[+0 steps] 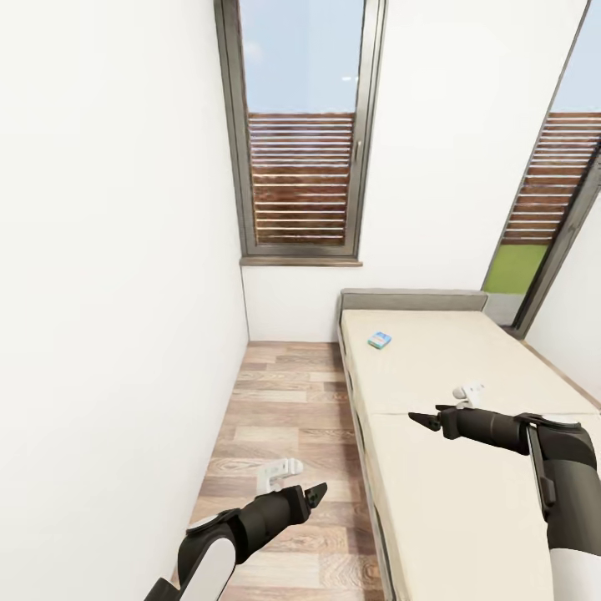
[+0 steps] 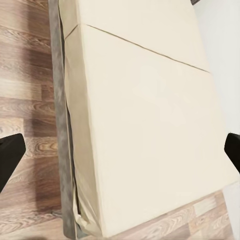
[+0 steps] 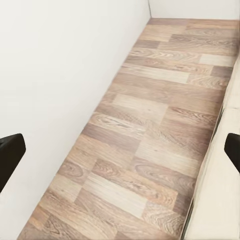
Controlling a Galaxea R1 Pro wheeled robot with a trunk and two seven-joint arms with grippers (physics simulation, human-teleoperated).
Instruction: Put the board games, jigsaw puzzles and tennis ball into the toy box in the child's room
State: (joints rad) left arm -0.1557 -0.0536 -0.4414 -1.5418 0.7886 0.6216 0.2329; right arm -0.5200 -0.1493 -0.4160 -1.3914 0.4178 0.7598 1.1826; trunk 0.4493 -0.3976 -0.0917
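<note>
step in hand: approach to the bed point(image 1: 467, 467). a teal-blue board game point(image 1: 380, 340) lies near the headboard, well apart from both arms. left gripper point(image 1: 315, 494) and right gripper point(image 1: 426, 420): fingers released, empty. next: drive closer, reach with the right arm.

Left wrist view. A bed point(image 2: 150, 125) with a cream mattress lies across the frame, its top bare; a thin straight seam point(image 2: 145, 47) crosses the mattress surface. One long side of the mattress drops to a grey bed frame point(image 2: 64, 140), which runs along its edge and meets the wood-plank floor point(image 2: 25, 100). More planks show past the mattress end point(image 2: 200, 220). A strip of white wall point(image 2: 225, 60) borders the bed's far side. Two dark fingers point(image 2: 9, 157) enter at opposite edges of the frame, set wide apart with nothing between them.
</note>
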